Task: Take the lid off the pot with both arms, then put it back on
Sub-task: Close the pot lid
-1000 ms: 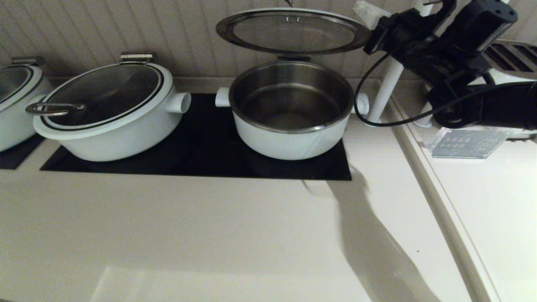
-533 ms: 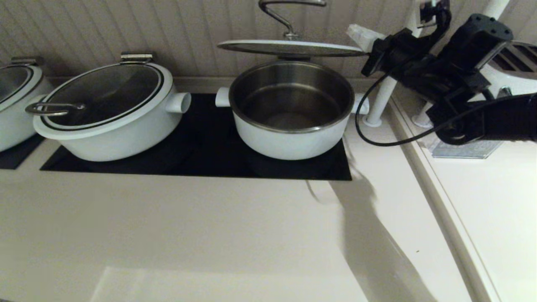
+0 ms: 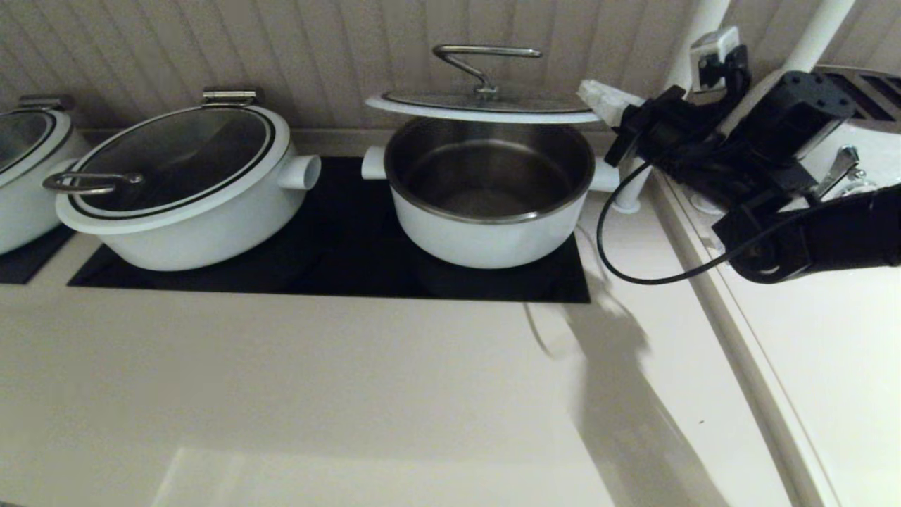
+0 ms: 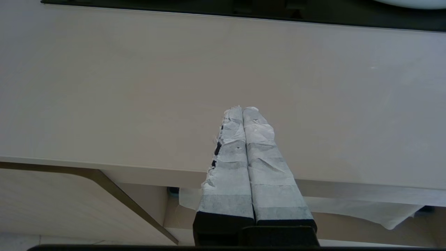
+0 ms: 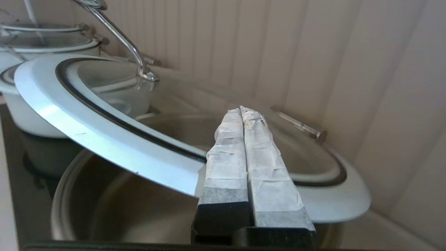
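The lid [image 3: 486,105] sat nearly level just above the pot [image 3: 489,193] in the head view, its front edge raised off the rim, the pot standing on a black panel [image 3: 338,260] on the bench [image 3: 352,394]; the right gripper [image 3: 598,95] was at the lid's right edge. In the left wrist view, the left gripper [image 4: 243,109] hung over bare bench, jaws pressed together, empty. In the right wrist view, the right gripper's jaws were closed, lying over the lid's [image 5: 104,132] white rim, gripping nothing.
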